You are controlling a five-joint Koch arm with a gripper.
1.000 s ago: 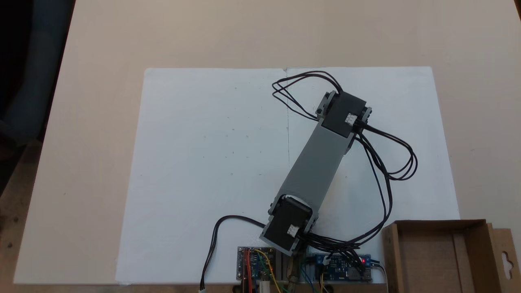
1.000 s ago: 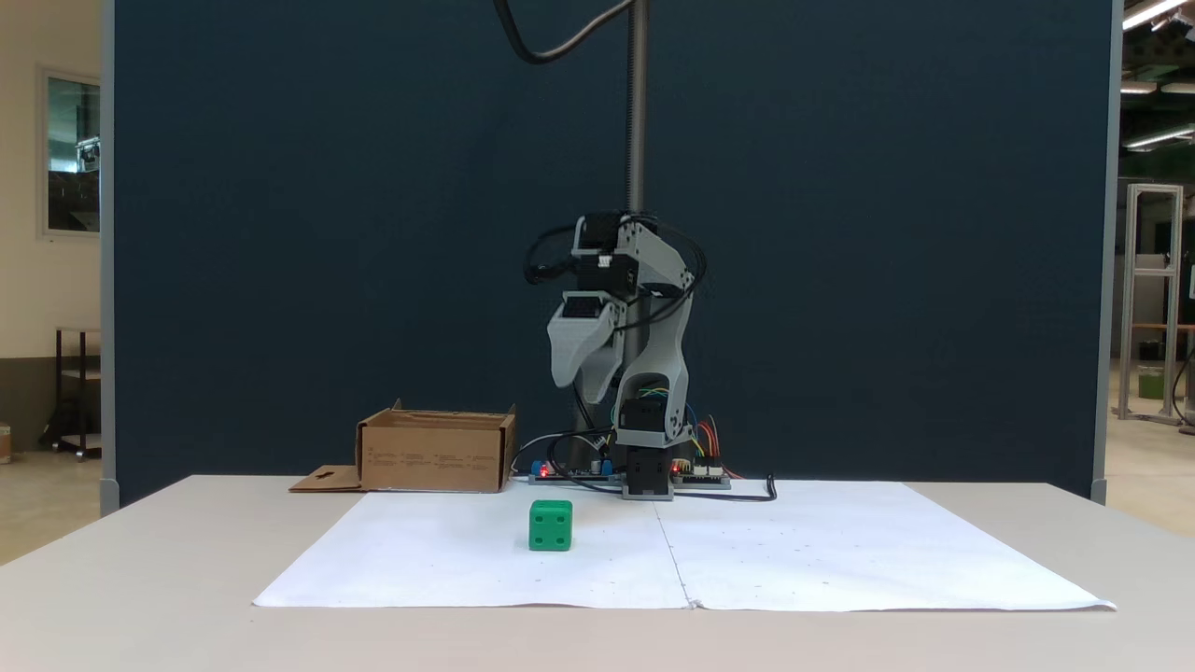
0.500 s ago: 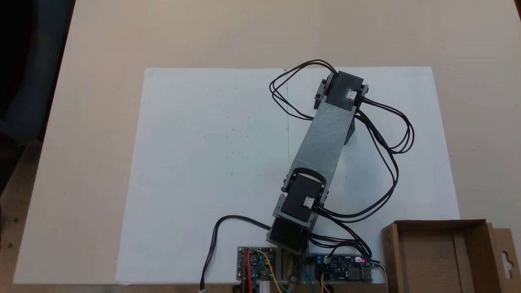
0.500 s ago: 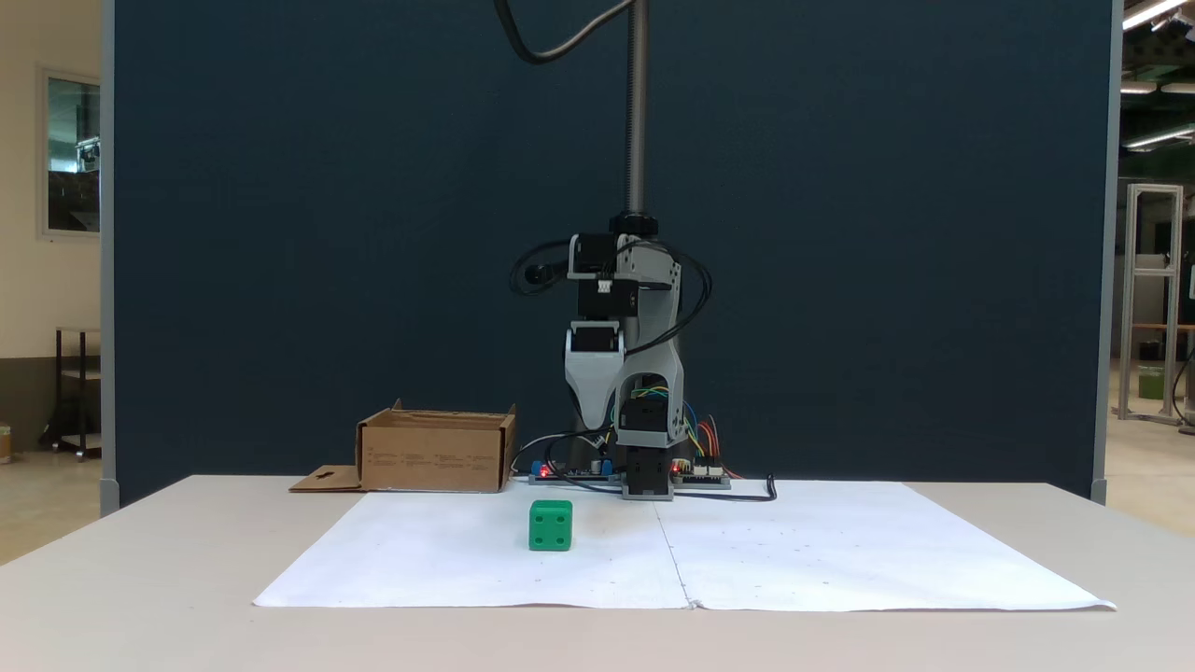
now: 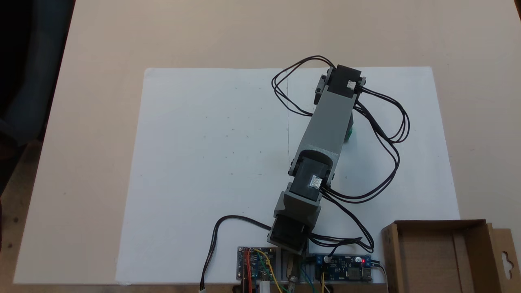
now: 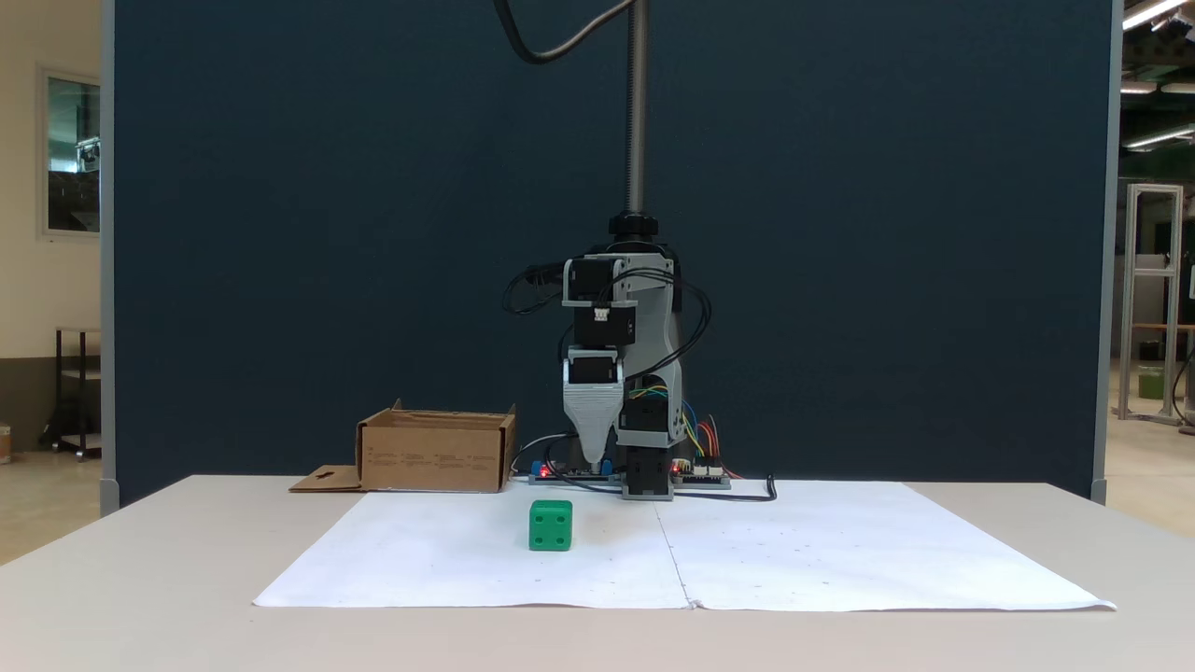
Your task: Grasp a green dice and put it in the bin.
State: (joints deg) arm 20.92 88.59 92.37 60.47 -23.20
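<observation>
The green dice [image 6: 551, 525] sits on the white paper, left of its centre seam in a fixed view. From above, only a green sliver of the dice [image 5: 349, 132] shows beside the grey arm link that covers it. My gripper [image 6: 593, 459] points down at a tilt, its tip above the paper, behind the dice and slightly to its right. Its jaws line up one behind the other, so the gap between them is hidden. The bin [image 6: 437, 454] stands at the back left with its flap flat on the table. From above, the bin [image 5: 468, 226] is at the bottom right.
The white paper sheet [image 5: 203, 162] covers the middle of the table. Circuit boards [image 5: 256, 263] and loose black cables [image 5: 390, 162] lie around the arm's base. A vertical pole [image 6: 637, 103] and a dark blue screen stand behind the arm.
The arm has stretched out over the paper and lowered. The gripper has swung from a raised, tilted pose to pointing more steeply down near the dice. The dice has not moved.
</observation>
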